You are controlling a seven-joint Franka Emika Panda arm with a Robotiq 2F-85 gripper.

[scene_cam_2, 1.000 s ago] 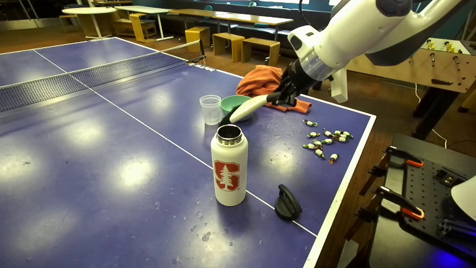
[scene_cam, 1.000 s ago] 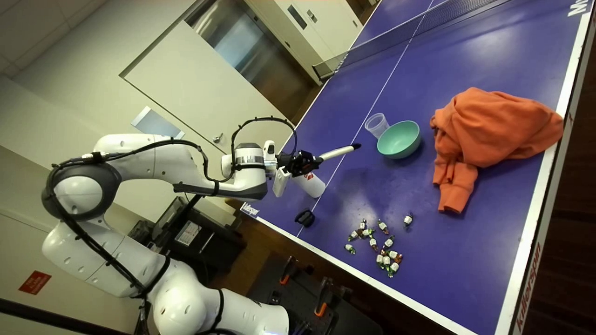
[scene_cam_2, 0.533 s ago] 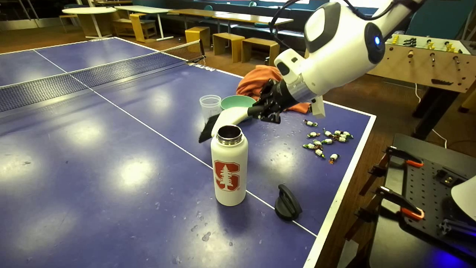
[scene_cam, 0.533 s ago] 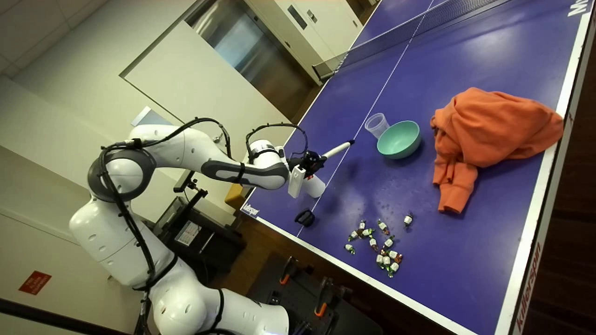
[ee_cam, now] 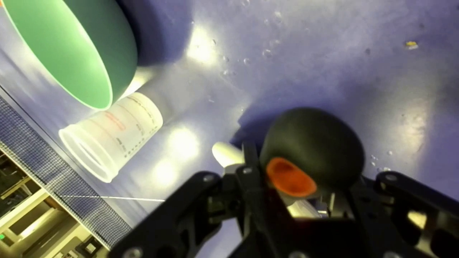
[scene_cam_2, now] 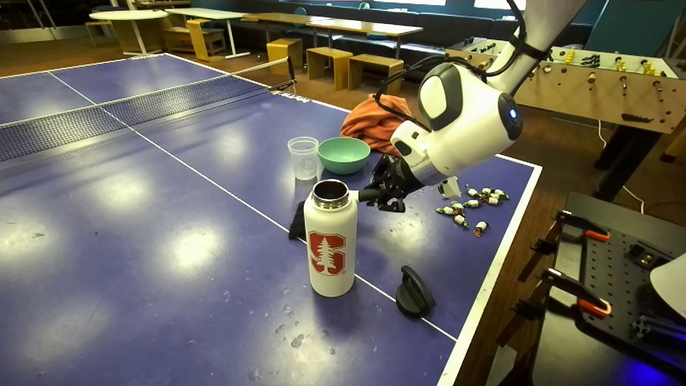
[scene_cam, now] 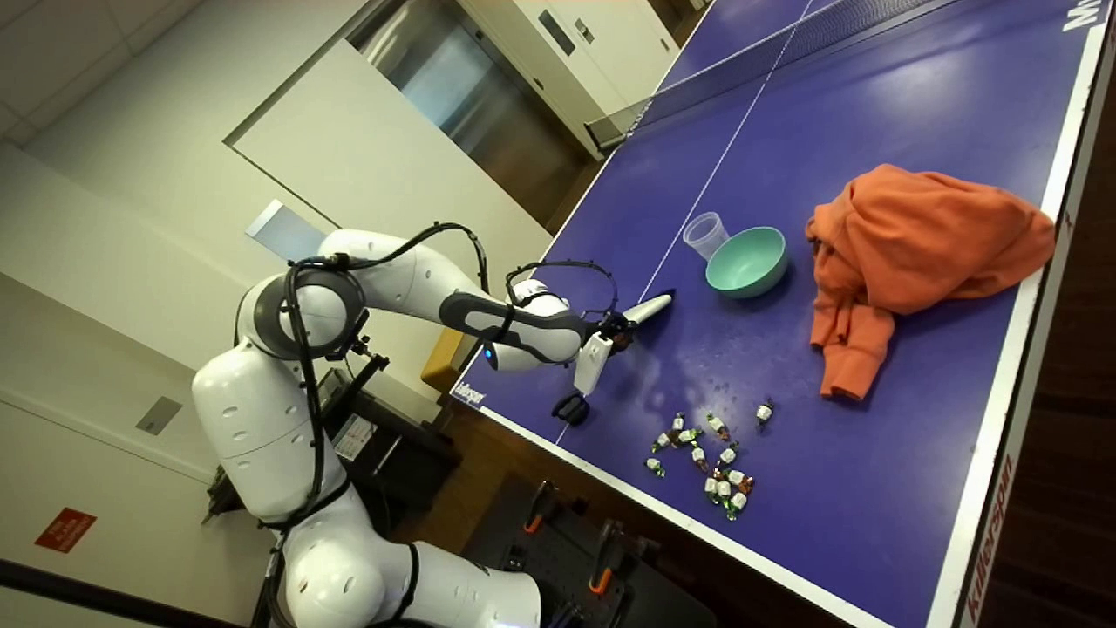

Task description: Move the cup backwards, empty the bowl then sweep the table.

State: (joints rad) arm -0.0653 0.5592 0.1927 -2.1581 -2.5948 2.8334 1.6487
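Claw (scene_cam_2: 382, 193) pinches brush (scene_cam: 649, 309) over surface (scene_cam: 854, 488); cup (scene_cam_2: 304, 158) stands just left of empty bowl (scene_cam_2: 344, 155). Sweeping apparently in hand; next move likely calls for letting go of brush on table.

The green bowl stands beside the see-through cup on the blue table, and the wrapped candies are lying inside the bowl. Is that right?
Not quite: the wrapped candies are not inside the green bowl. In both exterior views they lie on the blue table. The bowl does stand beside the see-through cup on that table.
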